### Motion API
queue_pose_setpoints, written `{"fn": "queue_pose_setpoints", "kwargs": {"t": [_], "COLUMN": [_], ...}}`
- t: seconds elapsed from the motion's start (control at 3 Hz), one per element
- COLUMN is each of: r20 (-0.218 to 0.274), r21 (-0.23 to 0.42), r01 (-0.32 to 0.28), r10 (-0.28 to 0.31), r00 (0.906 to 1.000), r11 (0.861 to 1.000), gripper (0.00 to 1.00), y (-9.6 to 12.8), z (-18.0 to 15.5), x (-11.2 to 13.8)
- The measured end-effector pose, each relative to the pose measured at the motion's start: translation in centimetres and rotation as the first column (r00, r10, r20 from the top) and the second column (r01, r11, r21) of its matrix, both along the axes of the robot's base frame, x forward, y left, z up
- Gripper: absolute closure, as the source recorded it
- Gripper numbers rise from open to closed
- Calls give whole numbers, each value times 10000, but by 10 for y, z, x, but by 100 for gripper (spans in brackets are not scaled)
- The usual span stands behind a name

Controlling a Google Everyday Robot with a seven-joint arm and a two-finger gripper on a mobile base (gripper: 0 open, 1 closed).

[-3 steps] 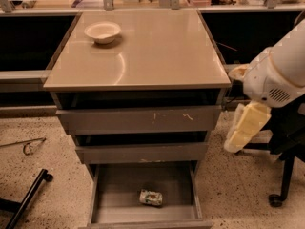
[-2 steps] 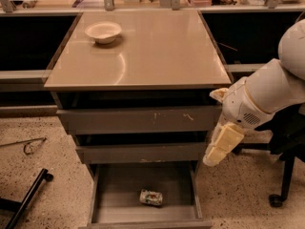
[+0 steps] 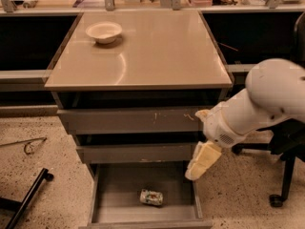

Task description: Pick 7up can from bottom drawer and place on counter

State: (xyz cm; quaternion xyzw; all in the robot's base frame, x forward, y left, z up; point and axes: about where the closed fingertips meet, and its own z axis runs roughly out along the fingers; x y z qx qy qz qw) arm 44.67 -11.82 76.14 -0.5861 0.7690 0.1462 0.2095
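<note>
a: in the camera view, how many drawers do we count?
b: three, stacked under the counter [image 3: 157, 56]. the top drawer [image 3: 128, 121] and the middle drawer [image 3: 136, 153] each show a dark gap above a grey front. the bottom drawer [image 3: 119, 190] is pulled far out towards us.
a: and the 7up can?
b: we see one 7up can [image 3: 151, 197]. it lies on its side on the floor of the bottom drawer, about midway between the side walls and nearer the front, touching no wall.
a: what sits on the counter?
b: one white bowl [image 3: 103, 31], upright, near the back left corner.
a: where is the gripper?
b: we count one gripper [image 3: 202, 160], pale yellow, at the end of the one white arm [image 3: 267, 97] reaching in from the right. it points down and to the left, by the right end of the middle drawer's front and above the bottom drawer's right wall. it is apart from the can, up and to the can's right.
a: released or clenched?
b: released; it is wide open.
</note>
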Motion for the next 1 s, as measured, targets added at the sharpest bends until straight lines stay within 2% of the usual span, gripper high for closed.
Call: {"fn": "queue_pose_setpoints", "kwargs": {"t": [0.33, 0.67, 1.0], "r20": [-770, -1051, -467], "r21": [-39, 311, 617], "r01": [304, 822, 1208], "r10": [-307, -786, -1180], "r00": [9966, 9914, 9919], "r11": [9995, 9961, 9908], "gripper": [0, 0, 0], "y": [28, 53, 56], "z": [-94, -164, -164], "x": [-3, 7, 27]}}
